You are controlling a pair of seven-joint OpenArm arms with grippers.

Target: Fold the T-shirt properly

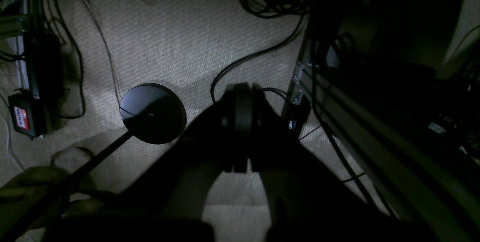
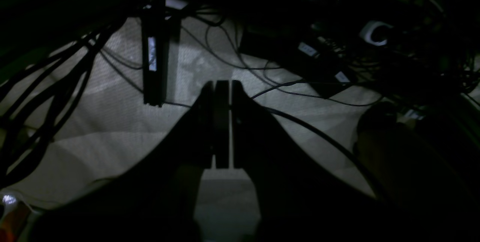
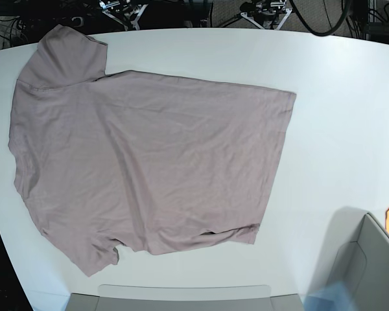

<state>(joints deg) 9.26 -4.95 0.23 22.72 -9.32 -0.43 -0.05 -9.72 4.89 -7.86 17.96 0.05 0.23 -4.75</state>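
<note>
Both dark hands, left hand (image 1: 240, 129) and right hand (image 2: 222, 122), look clenched above ribbed carpet (image 1: 180, 39), while the thin wrinkly T-shirt (image 3: 149, 162) sprawls flat mid-frame on the white desk (image 3: 337, 97).

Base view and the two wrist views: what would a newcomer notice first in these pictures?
First, the plain dusty mauve T-shirt of thin wrinkled fabric, spread flat across the left and middle of the white round table. No arm is over it. Both wrist views are dark and look down at beige carpet with black cables; the left claw and the right claw each appear closed and hold nothing.
</note>
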